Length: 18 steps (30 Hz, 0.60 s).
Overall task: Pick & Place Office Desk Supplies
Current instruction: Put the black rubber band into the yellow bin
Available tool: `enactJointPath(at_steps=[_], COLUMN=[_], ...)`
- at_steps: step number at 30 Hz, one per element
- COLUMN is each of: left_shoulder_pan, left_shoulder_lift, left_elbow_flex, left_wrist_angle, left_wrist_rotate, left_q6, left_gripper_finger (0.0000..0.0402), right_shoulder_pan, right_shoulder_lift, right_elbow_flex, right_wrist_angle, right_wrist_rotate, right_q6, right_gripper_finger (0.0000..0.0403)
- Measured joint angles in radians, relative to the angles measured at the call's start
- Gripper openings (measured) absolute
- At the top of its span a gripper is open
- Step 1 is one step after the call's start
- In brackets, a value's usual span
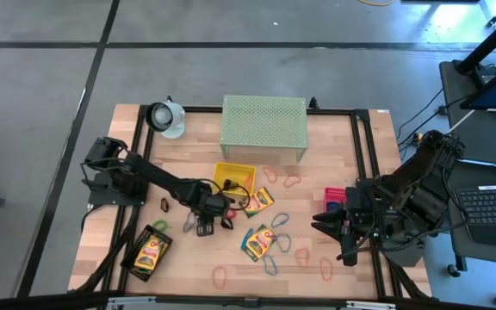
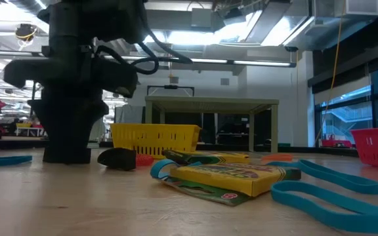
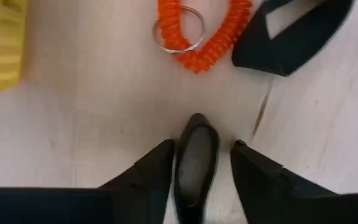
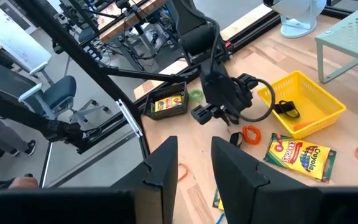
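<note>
We have the left gripper [image 1: 205,226] low over the wood table [image 1: 188,164] just in front of the yellow tray [image 1: 235,176], and the left wrist view shows its jaws part open with a dark rounded piece, probably a black clip [image 3: 194,162], standing between the fingers [image 3: 148,177]; we cannot tell whether both pads touch it. Our judgement is that a closing pinch could go off-centre here, squirting the small smooth piece sideways or pressing it flat against the wood. The orange coil loop [image 3: 207,34] with its metal ring and another black clip [image 3: 291,37] lie near ahead, so a skid could knock them. The right gripper [image 1: 344,237] waits over the table's right edge beside the pink tray [image 1: 334,198], jaws a narrow way apart and holding nothing. Crayon boxes [image 1: 258,203] and coloured loops [image 1: 279,241] lie scattered mid-table. In the low view the left arm's bulk blocks the pinch point, and from above the clip is lost under the gripper, so we cannot confirm contact
</note>
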Motion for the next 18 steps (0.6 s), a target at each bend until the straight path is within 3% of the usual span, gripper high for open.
enactJointPath(at_steps=[7, 12, 18], left_shoulder_pan=[0.003, 0.007, 0.014], left_shoulder_lift=[0.002, 0.003, 0.003], left_elbow_flex=[0.004, 0.02, 0.173], left_wrist_angle=[-0.009, -0.034, -0.177], left_wrist_rotate=[0.057, 0.09, 0.058], left_q6=[-0.007, -0.057, -0.025], left_gripper_finger=[0.0014, 0.0004, 0.0003], right_shoulder_pan=[0.007, 0.007, 0.008], right_shoulder_lift=[0.0, 0.0, 0.0], right_elbow_flex=[0.0, 0.0, 0.0], right_wrist_angle=[0.0, 0.0, 0.0], right_wrist_rotate=[0.001, 0.0, 0.0], right_q6=[0.0, 0.0, -0.005], right_gripper_finger=[0.0098, 0.0098, 0.0098])
